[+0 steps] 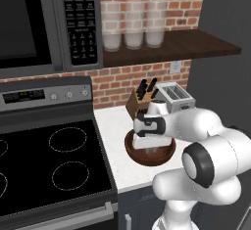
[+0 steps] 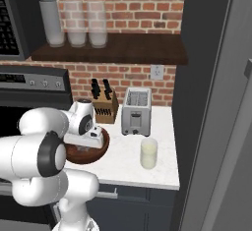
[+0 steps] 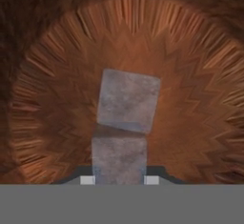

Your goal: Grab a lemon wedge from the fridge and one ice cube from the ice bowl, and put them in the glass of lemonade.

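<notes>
We see arm bent low, gripper (image 1: 151, 150) inside bowl (image 1: 133, 154); two cubes (image 3: 127, 100); finger spread unclear.

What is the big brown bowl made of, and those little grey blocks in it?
The ice bowl looks like dark reddish-brown wood: streaky grain lines fan out from its middle. The two grey blocks look like ice, though that is less sure: the upper ice cube has a pale, mottled, cloudy face, and the lower cube looks the same. They could pass for stone.
</notes>
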{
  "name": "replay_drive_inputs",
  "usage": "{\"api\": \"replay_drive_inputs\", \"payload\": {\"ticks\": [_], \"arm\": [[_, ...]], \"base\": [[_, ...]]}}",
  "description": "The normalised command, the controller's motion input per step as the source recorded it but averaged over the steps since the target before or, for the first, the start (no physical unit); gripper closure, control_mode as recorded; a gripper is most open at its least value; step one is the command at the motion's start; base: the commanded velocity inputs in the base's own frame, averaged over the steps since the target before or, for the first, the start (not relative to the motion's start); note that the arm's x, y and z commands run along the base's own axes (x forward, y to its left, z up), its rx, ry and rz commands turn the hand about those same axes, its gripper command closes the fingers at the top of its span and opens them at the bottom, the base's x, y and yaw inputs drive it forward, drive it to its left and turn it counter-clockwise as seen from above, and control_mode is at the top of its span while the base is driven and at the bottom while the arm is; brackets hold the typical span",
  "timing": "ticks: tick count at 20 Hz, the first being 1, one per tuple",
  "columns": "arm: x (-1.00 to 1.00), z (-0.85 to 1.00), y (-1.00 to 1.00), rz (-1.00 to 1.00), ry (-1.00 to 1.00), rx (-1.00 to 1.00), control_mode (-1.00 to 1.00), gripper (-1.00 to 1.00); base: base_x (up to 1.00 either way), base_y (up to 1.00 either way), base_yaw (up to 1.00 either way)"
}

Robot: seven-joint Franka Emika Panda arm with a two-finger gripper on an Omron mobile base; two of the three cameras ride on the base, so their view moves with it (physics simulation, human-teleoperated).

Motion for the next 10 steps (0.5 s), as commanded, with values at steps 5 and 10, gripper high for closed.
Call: {"api": "replay_drive_inputs", "payload": {"ticks": [5, 10], "arm": [[0.00, 0.00, 0.00, 0.00, 0.01, 0.00, -1.00, 1.00], [-0.25, 0.23, 0.00, 0.00, -0.01, 0.00, -1.00, 1.00]], "base": [[0.00, 0.00, 0.00], [0.00, 0.00, 0.00]]}}
